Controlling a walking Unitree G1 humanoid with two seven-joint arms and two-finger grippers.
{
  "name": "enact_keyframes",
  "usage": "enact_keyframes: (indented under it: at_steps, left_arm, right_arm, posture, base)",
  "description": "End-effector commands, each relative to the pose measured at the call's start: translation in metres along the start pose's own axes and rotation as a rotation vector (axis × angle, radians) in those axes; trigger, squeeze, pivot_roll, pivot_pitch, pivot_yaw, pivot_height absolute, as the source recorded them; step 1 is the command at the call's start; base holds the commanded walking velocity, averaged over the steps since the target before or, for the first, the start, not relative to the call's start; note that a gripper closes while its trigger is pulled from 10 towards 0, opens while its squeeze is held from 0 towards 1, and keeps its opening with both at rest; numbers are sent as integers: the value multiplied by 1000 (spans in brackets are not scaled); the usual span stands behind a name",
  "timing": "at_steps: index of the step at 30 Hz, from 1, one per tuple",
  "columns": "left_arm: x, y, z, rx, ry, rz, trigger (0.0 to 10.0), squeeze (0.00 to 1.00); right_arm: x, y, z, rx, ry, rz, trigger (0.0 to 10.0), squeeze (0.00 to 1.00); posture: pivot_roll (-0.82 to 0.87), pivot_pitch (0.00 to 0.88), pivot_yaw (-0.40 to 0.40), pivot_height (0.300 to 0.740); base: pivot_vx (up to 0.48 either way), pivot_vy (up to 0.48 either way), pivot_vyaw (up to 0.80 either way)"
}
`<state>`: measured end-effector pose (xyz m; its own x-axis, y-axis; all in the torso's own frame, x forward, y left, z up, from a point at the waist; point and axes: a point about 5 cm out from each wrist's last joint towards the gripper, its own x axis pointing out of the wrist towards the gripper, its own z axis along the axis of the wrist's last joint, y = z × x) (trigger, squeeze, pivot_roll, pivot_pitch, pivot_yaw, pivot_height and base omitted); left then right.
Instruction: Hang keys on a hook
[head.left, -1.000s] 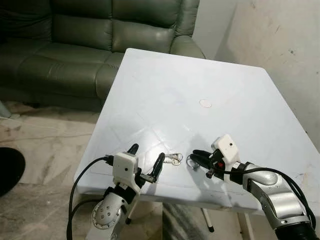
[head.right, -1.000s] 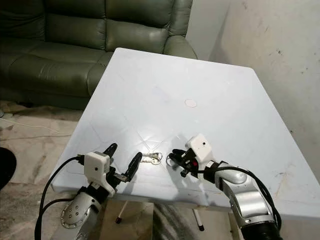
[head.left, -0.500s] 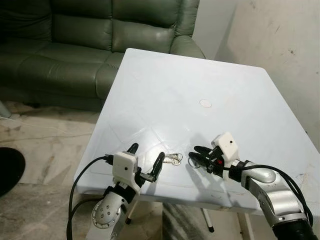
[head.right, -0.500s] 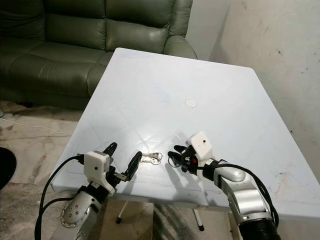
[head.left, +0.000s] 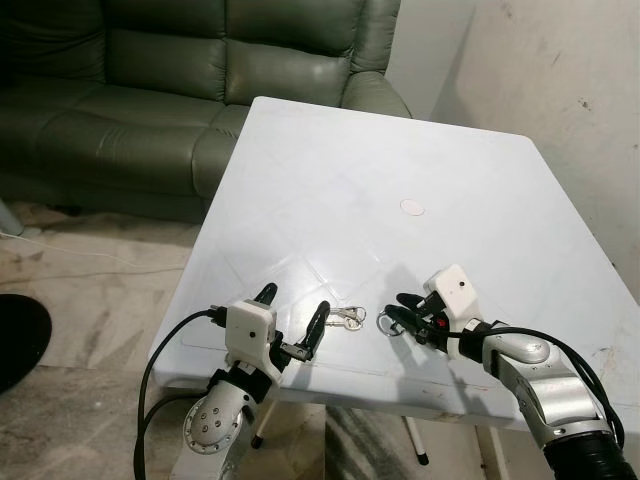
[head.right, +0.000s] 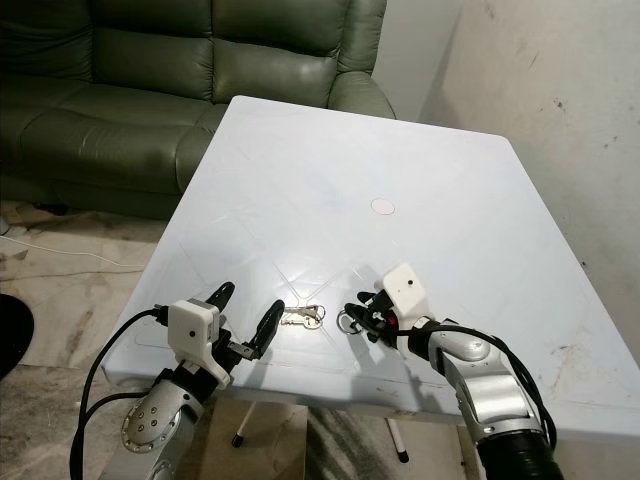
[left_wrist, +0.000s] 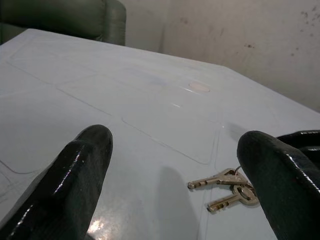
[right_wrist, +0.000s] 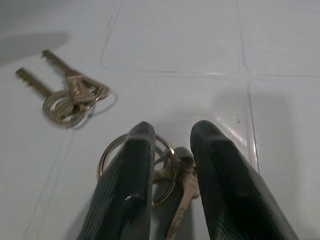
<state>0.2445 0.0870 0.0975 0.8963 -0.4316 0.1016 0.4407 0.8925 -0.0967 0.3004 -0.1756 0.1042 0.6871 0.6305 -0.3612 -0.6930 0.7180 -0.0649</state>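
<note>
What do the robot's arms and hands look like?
Both arms are shiny silver metal with rounded joints and thick black cables looping alongside. Each wrist carries a boxy white block. The left gripper and right gripper have two long, glossy black jaws with rounded tips. A small red mark shows beside the right wrist block.
</note>
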Motion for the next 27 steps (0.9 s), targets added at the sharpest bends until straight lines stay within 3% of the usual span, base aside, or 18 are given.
enact_keyframes:
  at_steps: [1,8,9,11,12,13,15,16,17,18,19,20,23,25,27]
  left_arm:
    - [1,-2,-1,-7,-1,-2,10000,0]
    - [2,-1,0,-9,-1,-2,10000,0]
    - [2,-2,0,-9,-1,-4,10000,0]
    - [2,-2,0,-10,-2,-5,10000,0]
    - [2,-2,0,-10,-1,-5,10000,0]
    - [2,-2,0,-10,-2,-6,10000,0]
    - [2,-2,0,-10,-1,-7,10000,0]
    - [2,-2,0,-18,-2,-4,10000,0]
    - [2,-2,0,-20,-3,-3,10000,0]
    - [2,-2,0,-21,-3,-2,10000,0]
    - [2,-2,0,-21,-3,-2,10000,0]
    - [2,-2,0,-20,-3,-2,10000,0]
    - [2,-3,0,-20,-2,-2,10000,0]
    - [2,-3,0,-21,-3,-2,10000,0]
    - [2,-3,0,-23,-4,-1,10000,0]
  right_arm:
    - [-4,-2,-3,-20,17,2,10000,0]
    - [-5,-4,-3,-8,10,5,10000,0]
    - [-5,-4,-3,-7,5,5,5686,0]
    - [-5,-4,-2,-35,-2,-4,5843,0]
    - [-5,-4,-4,-21,12,-6,8196,0]
    - [-5,-4,-5,-12,10,2,6980,0]
    - [-6,-3,-7,-15,14,3,5961,0]
    - [-6,-3,-9,-25,24,0,8980,0]
    - [-6,-3,-9,-30,28,-1,8980,0]
    - [-6,-3,-10,-30,31,0,9647,0]
    - [-6,-3,-10,-30,31,0,9647,0]
    - [-7,-3,-11,-18,34,7,7529,0]
    - [-7,-3,-12,-30,42,6,8588,0]
    - [-7,-3,-13,-31,43,7,8157,0]
    - [-8,-3,-13,-22,40,13,667,0]
  posture:
    - [45,80,-134,740]
    - [42,81,-133,740]
    - [42,81,-133,740]
    - [41,83,-131,740]
    - [41,83,-131,740]
    - [40,86,-130,740]
    - [39,86,-130,740]
    - [38,89,-130,740]
    - [38,89,-130,740]
    - [38,89,-130,740]
    - [38,89,-130,740]
    - [38,90,-131,740]
    - [37,90,-132,740]
    - [37,90,-132,740]
    - [37,90,-134,740]
  base:
    - [0,0,0]
    - [0,0,0]
    - [0,0,0]
    - [0,0,0]
    - [0,0,0]
    - [0,0,0]
    - [0,0,0]
    - [0,0,0]
    - [0,0,0]
    - [0,0,0]
    - [0,0,0]
    - [0,0,0]
    - [0,0,0]
    - [0,0,0]
    - [0,0,0]
